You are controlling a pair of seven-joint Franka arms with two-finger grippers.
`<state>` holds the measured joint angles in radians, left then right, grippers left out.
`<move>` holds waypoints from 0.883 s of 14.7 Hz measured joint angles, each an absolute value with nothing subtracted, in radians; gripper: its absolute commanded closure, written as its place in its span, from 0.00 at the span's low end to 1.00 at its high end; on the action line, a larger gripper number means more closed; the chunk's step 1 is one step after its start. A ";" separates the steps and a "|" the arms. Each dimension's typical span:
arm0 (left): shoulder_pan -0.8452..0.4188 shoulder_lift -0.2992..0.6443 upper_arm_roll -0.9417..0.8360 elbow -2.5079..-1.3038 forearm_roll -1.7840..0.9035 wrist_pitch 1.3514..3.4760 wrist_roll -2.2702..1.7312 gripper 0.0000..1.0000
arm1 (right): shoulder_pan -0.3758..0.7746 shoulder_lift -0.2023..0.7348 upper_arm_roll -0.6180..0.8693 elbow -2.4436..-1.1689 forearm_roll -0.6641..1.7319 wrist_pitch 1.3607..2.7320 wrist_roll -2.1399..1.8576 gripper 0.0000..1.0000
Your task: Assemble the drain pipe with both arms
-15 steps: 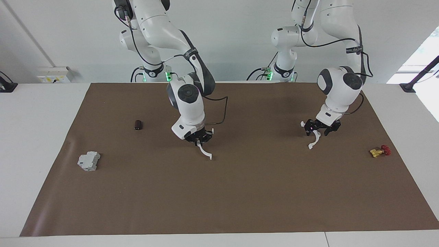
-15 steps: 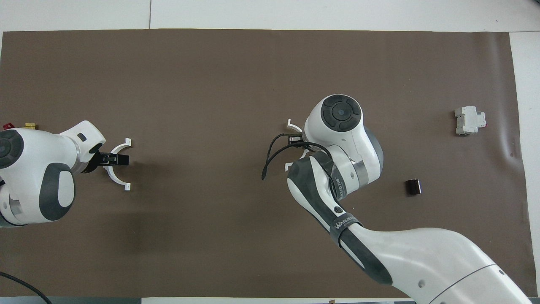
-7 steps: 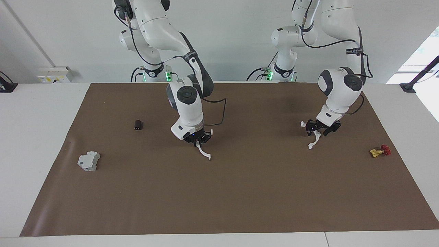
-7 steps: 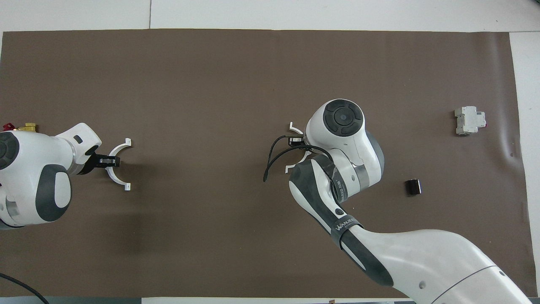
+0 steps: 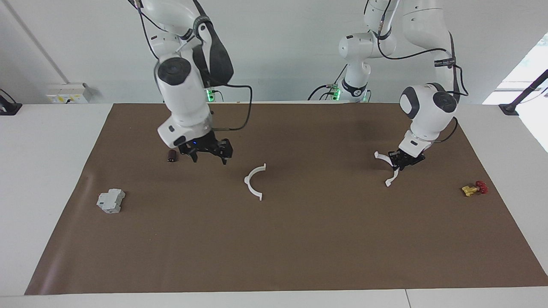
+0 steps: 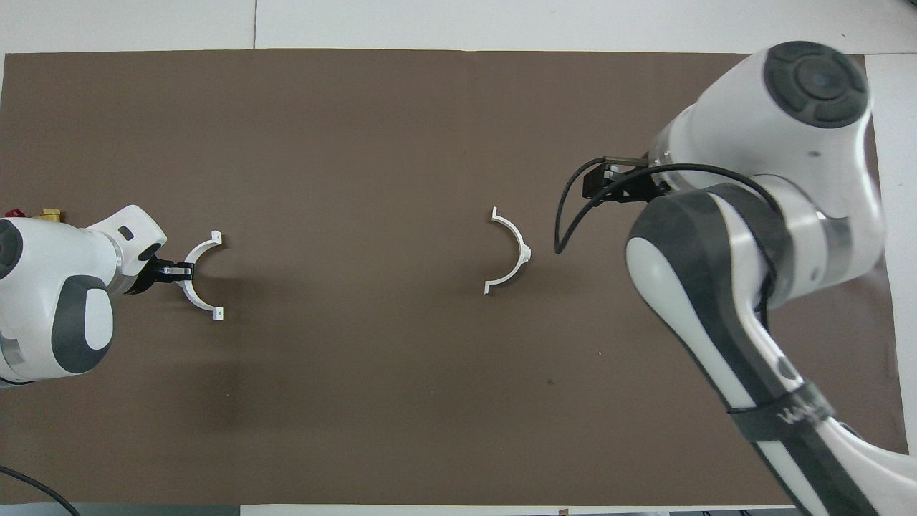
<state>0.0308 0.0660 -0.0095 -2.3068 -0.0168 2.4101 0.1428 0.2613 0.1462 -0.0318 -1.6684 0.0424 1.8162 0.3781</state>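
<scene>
The drain pipe is in two white half rings. One half ring (image 5: pixel 254 181) lies free on the brown mat (image 5: pixel 299 239) near the middle; it also shows in the overhead view (image 6: pixel 517 251). My right gripper (image 5: pixel 209 155) is open and empty, raised over the mat beside the dark cylinder (image 5: pixel 172 156); part of it shows in the overhead view (image 6: pixel 602 185). My left gripper (image 5: pixel 402 160) is shut on the other half ring (image 5: pixel 394 174), low at the mat toward the left arm's end. The overhead view shows that gripper (image 6: pixel 179 271) gripping the middle of the arc (image 6: pixel 199 252).
A grey blocky part (image 5: pixel 111 201) lies toward the right arm's end of the mat, farther from the robots than the cylinder. A red and yellow valve (image 5: pixel 474 188) lies at the left arm's end (image 6: pixel 29 213). The right arm hides the cylinder and block in the overhead view.
My right gripper let go of its half ring, rose and swung toward the dark cylinder. My left gripper's fingers closed on the other half ring.
</scene>
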 measured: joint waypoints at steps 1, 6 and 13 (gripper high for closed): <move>0.027 0.061 -0.012 -2.278 -0.017 2.373 0.140 1.00 | 0.220 0.102 -0.033 -1.664 0.042 1.763 0.336 0.00; -0.147 0.067 -0.019 -2.134 0.075 2.283 -0.061 1.00 | 0.050 -0.069 -0.036 -1.638 0.042 1.519 0.156 0.00; -0.434 0.225 -0.024 -1.871 0.113 2.161 -0.345 1.00 | 0.041 -0.029 -0.040 -1.637 -0.029 1.515 0.072 0.00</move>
<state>-0.4338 0.2249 -0.0244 -1.8712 0.1125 2.1614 -0.3448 0.0410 -0.0286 -0.0402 -1.6368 -0.0293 1.5150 0.0719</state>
